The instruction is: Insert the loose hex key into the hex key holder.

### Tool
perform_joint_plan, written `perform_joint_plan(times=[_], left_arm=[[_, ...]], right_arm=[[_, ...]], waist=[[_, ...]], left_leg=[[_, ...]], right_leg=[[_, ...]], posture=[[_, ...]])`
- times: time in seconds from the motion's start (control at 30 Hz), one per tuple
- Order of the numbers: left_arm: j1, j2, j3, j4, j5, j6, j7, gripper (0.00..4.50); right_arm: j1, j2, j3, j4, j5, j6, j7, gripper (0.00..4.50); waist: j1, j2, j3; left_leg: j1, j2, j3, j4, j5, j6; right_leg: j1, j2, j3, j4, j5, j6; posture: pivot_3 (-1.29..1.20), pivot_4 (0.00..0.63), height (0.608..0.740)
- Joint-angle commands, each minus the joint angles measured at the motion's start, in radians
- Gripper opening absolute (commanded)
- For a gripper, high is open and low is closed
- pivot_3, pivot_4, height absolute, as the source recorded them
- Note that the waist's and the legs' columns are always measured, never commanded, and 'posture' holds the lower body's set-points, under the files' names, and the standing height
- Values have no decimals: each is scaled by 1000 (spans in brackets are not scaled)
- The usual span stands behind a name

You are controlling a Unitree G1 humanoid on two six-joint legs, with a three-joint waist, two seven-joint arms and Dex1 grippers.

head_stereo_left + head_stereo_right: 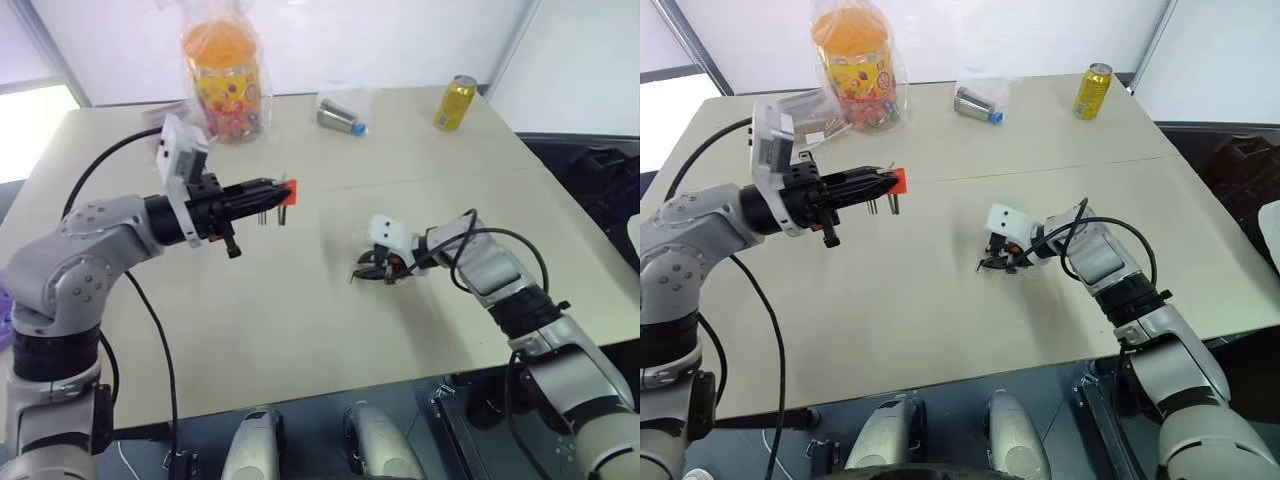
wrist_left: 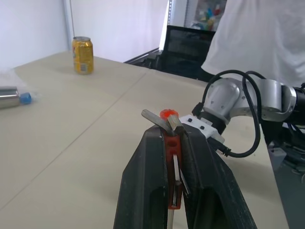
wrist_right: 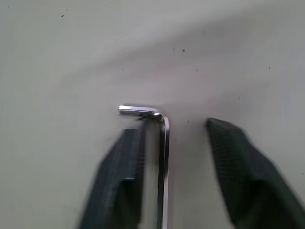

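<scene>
Nearest me, the right hand (image 3: 174, 126) is down at the counter (image 1: 300, 340), tilted forward and down, with the loose hex key (image 3: 163, 143) lying flat on the surface between its two fingers (image 3: 228, 143). The fingers stand apart. One is just beside the key's long leg, perhaps touching it, and the other is clear of it on the far side. The key's short leg sticks out past the fingertips, so nothing is clamped yet.

Further in, the left hand (image 1: 270, 192) is held up above the counter and pointing level across it. Its fingers are pressed together on the hex key holder (image 1: 288, 191), the red-orange block at their tips, with its short metal keys hanging down like prongs. Holder and loose key are well apart.

By my reading the step in hand is the pick-up — the insertion has not begun. The next move calls for closing squarely on the long leg without skating the thin rod across the counter. After that comes the lift, carrying the key toward the holder with a free end exposed and lined up with an empty slot.

At the far edge sit a jar of sweets in a plastic bag (image 1: 226, 80), a wrapped steel cylinder (image 1: 340, 117) and a yellow can (image 1: 456, 102) — none of them in the way.
</scene>
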Motion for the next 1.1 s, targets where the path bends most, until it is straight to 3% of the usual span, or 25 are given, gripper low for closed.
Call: perform_joint_plan(times=[0.03, 0.2, 0.47, 0.6, 0.83, 1.1], left_arm=[[-5, 13, 27, -30, -13, -13, 5, 0], [-8, 7, 21, -29, -10, -16, 9, 0], [-43, -43, -8, 4, 26, -57, 32, 0], [-70, -73, -17, 36, 54, -83, 47, 0], [-102, -97, -27, 85, 100, -127, 50, 0], [-139, -118, -37, 120, 135, -160, 52, 0]], right_arm=[[-2, 3, -5, 5, -34, 2, -19, 31], [22, 25, -65, -35, -13, -35, -70, 31], [-79, 259, -399, -36, 47, -330, -559, 31], [-177, 417, -560, -128, 198, -304, -749, 31], [-188, 532, -542, -306, 374, -168, -745, 31], [-138, 521, -466, -405, 447, -77, -667, 31]], waist=[[0, 0, 0], [1, 0, 0], [0, 0, 0], [2, 0, 0], [0, 1, 0], [0, 1, 0]], left_leg=[[0, 0, 0, 0, 0, 0], [0, 0, 0, 0, 0, 0], [-3, 0, 0, -1, 0, 0], [-13, 0, 0, 1, 2, -3], [-13, 0, -1, -1, 2, -3], [-13, 0, -1, -1, 2, -3]], right_leg=[[0, 0, 0, 0, 0, 0], [0, 0, 0, 0, 0, 0], [-5, 0, 0, 3, 0, 1], [-14, -1, 0, 5, 2, 2], [-15, -1, 0, 5, 2, 2], [-15, -1, -1, 5, 2, 2]], posture=[[0, 150, 740], [0, 150, 740], [0, 150, 740], [0, 150, 740], [0, 150, 740], [0, 150, 740]])
